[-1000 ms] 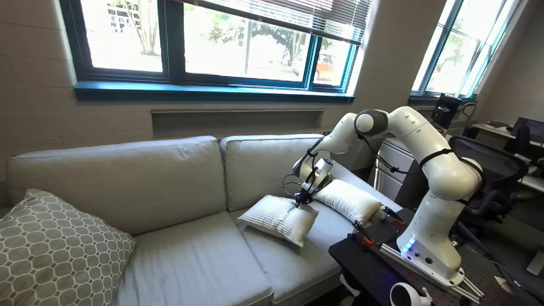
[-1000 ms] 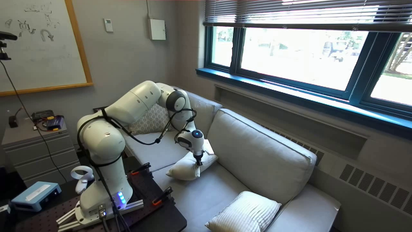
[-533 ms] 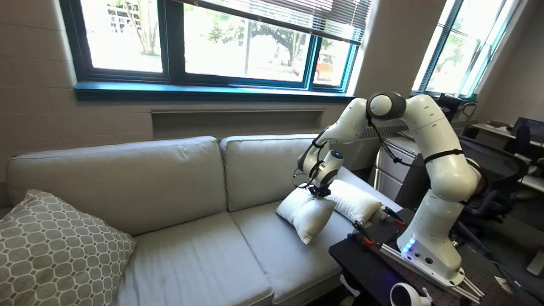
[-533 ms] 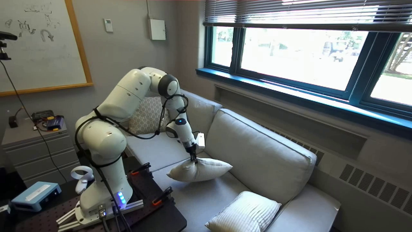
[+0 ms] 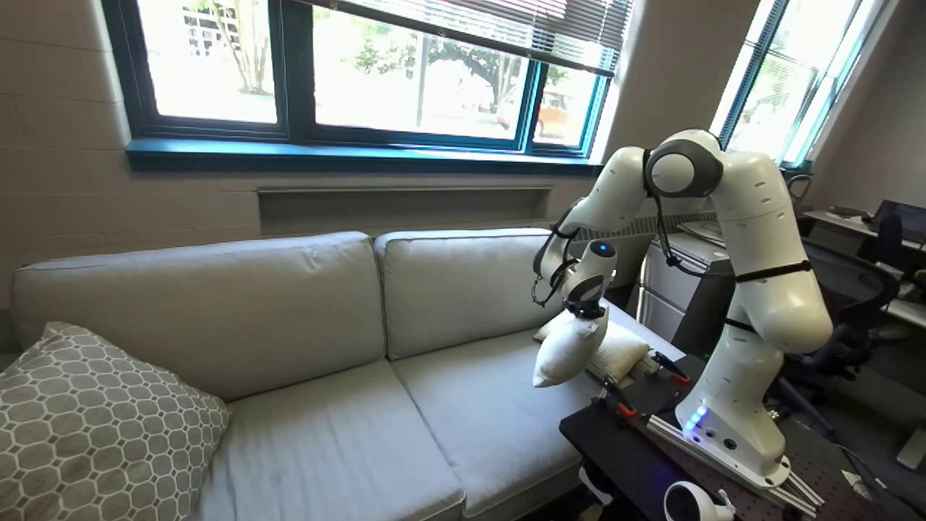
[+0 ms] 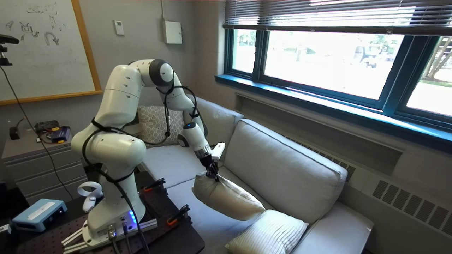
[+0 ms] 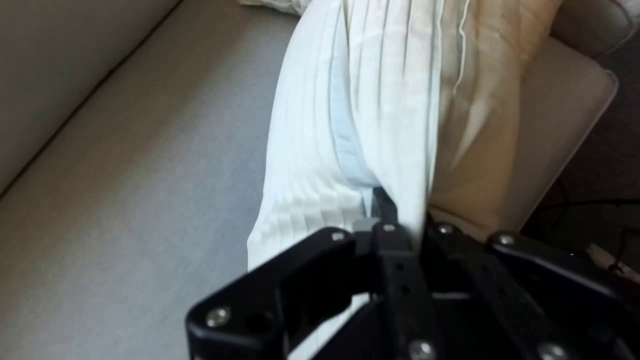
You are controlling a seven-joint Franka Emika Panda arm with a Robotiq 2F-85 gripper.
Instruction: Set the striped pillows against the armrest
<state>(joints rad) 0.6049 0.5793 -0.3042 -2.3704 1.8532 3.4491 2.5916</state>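
The gripper (image 6: 214,176) is clamped on a fold of a cream, striped pillow (image 6: 229,198), bunched at the pinch and hanging tilted above the sofa seat (image 6: 219,231). A second cream, ribbed pillow (image 6: 270,233) lies at the seat's end edge, just beside the armrest (image 6: 339,229).

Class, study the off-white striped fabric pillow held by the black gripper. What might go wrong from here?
The black gripper pinches only a bunched fold of the off-white striped fabric pillow, which might slip free. It slopes down toward the second off-white striped pillow beside the light beige padded armrest, so it might bump or cover that one.
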